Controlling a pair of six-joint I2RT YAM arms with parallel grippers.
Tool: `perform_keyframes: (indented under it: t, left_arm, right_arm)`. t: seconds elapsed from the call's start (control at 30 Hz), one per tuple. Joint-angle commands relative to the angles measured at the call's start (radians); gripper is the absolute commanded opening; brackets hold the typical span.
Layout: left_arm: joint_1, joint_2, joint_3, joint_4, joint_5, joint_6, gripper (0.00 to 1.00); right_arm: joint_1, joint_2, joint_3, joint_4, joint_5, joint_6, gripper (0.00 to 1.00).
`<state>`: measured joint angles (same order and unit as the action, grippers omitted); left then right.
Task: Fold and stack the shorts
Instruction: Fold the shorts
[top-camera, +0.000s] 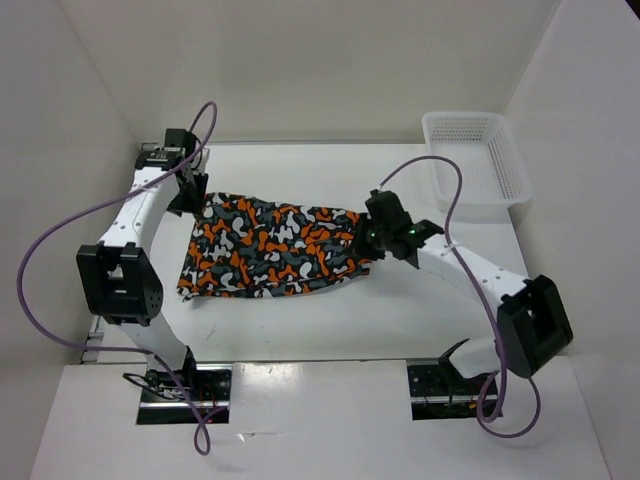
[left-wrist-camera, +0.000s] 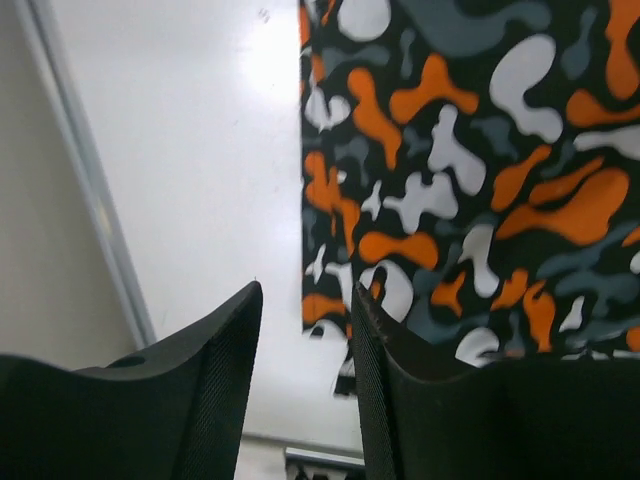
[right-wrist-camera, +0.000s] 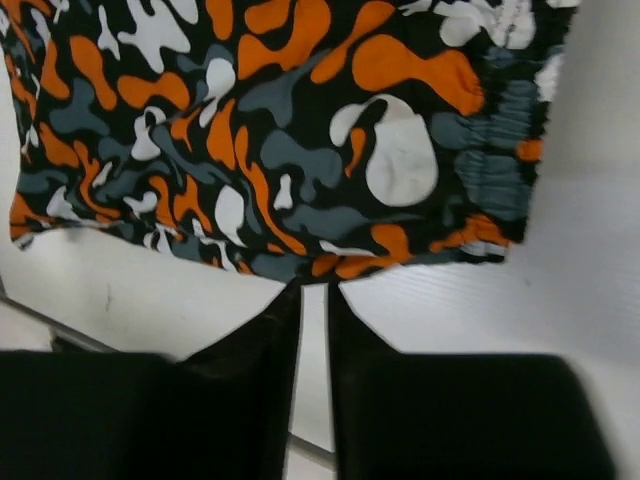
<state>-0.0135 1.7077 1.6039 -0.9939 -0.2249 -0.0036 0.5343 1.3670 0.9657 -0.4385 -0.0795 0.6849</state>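
Observation:
The shorts (top-camera: 275, 245), printed with orange, black, grey and white blobs, lie spread flat on the white table. My left gripper (top-camera: 192, 200) is at their far left corner. In the left wrist view it (left-wrist-camera: 305, 300) is open, with bare table between the fingers and the shorts' edge (left-wrist-camera: 470, 150) beside the right finger. My right gripper (top-camera: 365, 240) is at the shorts' right edge. In the right wrist view it (right-wrist-camera: 312, 290) is nearly closed, its tips in the air above the shorts (right-wrist-camera: 270, 130), holding nothing.
A white plastic mesh basket (top-camera: 512, 165) stands at the far right corner of the table. White walls enclose the table at the back and on both sides. Purple cables loop off both arms.

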Motion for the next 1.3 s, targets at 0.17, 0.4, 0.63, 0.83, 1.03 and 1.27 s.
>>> perform_keyframes:
  t: [0.17, 0.4, 0.63, 0.83, 1.03, 1.27]
  left_arm:
    - [0.026, 0.246, 0.014, 0.264, 0.136, 0.004, 0.5]
    - [0.026, 0.323, 0.059, 0.373, 0.122, 0.004, 0.51]
    - [0.026, 0.348, 0.146, 0.393, 0.209, 0.004, 0.58]
    - [0.035, 0.464, 0.238, 0.259, 0.326, 0.004, 0.57]
    - [0.024, 0.388, 0.153, 0.204, 0.519, 0.004, 0.57]
    - [0.024, 0.348, 0.031, 0.195, 0.506, 0.004, 0.56]
  right_arm:
    - [0.047, 0.251, 0.074, 0.158, 0.118, -0.002, 0.0]
    - [0.047, 0.319, 0.002, 0.109, 0.145, 0.016, 0.0]
    - [-0.091, 0.31, 0.024, 0.067, 0.253, -0.065, 0.0]
    - [-0.22, 0.34, 0.175, 0.024, 0.251, -0.24, 0.0]
    - [-0.22, 0.226, 0.202, 0.015, 0.172, -0.246, 0.3]
    - [-0.229, 0.1, 0.091, 0.015, 0.15, -0.134, 0.36]
